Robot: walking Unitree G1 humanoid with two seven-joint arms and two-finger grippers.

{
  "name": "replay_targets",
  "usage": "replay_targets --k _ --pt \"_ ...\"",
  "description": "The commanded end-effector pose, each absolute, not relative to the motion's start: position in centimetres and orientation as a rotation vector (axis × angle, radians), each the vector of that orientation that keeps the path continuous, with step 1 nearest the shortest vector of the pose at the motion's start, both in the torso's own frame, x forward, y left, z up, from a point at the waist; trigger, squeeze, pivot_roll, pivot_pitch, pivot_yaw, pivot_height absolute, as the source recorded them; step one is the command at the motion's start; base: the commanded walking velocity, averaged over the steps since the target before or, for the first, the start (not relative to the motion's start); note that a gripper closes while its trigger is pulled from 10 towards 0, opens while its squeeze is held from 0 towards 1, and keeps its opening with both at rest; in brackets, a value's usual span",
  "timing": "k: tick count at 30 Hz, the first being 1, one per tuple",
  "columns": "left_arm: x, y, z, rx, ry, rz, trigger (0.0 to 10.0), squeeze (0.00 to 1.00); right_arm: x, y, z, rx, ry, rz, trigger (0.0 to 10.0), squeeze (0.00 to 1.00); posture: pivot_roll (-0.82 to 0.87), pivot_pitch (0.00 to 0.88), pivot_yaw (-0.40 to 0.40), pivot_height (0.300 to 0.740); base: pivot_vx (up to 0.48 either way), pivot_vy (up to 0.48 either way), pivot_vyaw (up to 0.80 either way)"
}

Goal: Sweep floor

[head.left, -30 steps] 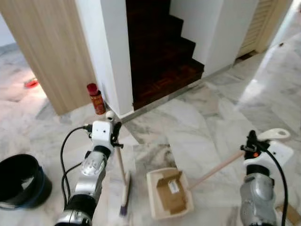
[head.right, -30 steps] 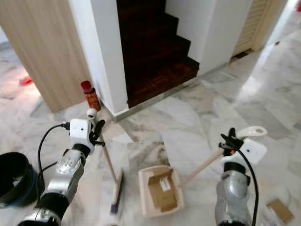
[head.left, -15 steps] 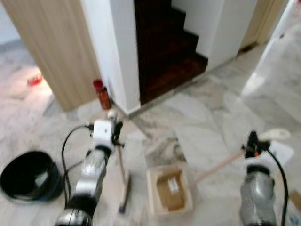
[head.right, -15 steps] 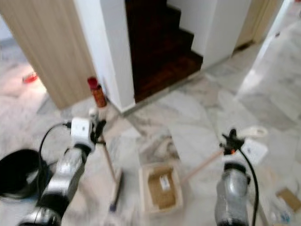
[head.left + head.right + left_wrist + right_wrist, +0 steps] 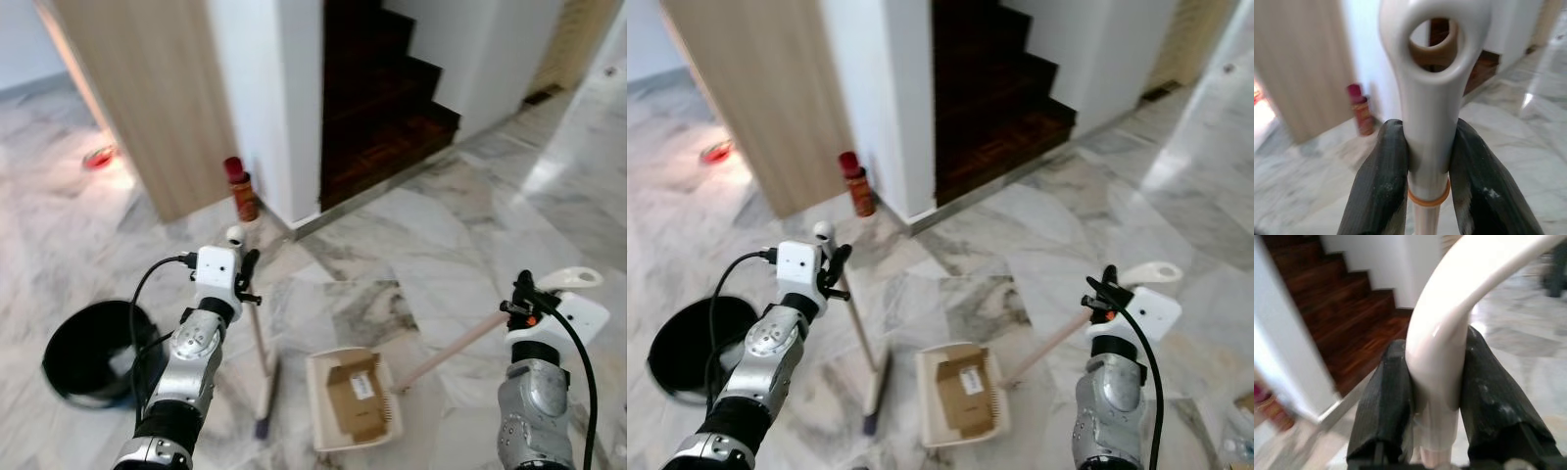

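Left eye view: marble floor (image 5: 421, 245) lies open toward 2 o'clock; the stair step (image 5: 392, 147) edges it at 12. My left gripper (image 5: 1425, 161) is clenched on the broom (image 5: 257, 343) (bristles down). My right gripper (image 5: 1432, 391) grasps the dustpan (image 5: 353, 399) handle, pan flat on the floor at 6, cardboard (image 5: 355, 394) inside.

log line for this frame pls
left gripper shut on broom | right gripper shut on dustpan | cardboard in pan | bin left
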State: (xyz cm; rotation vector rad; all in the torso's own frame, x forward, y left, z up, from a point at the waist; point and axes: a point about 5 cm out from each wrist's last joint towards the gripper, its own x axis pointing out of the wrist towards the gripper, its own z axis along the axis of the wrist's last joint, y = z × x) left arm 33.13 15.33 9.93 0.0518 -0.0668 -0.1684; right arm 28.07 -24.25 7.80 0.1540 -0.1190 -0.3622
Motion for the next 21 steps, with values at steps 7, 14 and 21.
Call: replay_targets --k 7,14,21 --pt "33.44 15.5 10.98 0.067 -0.107 -0.168 10.0 0.0 28.35 -24.4 8.7 0.191 -0.174 -0.378 10.0 0.0 0.13 0.067 0.02 0.74 0.0 0.293 0.0" --pt "33.44 15.5 10.98 0.067 -0.107 -0.168 10.0 0.0 28.35 -24.4 8.7 0.191 -0.174 -0.378 10.0 0.0 0.13 0.067 0.02 0.74 0.0 0.281 0.0" --pt "33.44 15.5 10.98 0.067 -0.107 -0.168 10.0 0.0 28.35 -24.4 8.7 0.191 -0.174 -0.378 10.0 0.0 0.13 0.067 0.02 0.74 0.0 0.281 0.0"
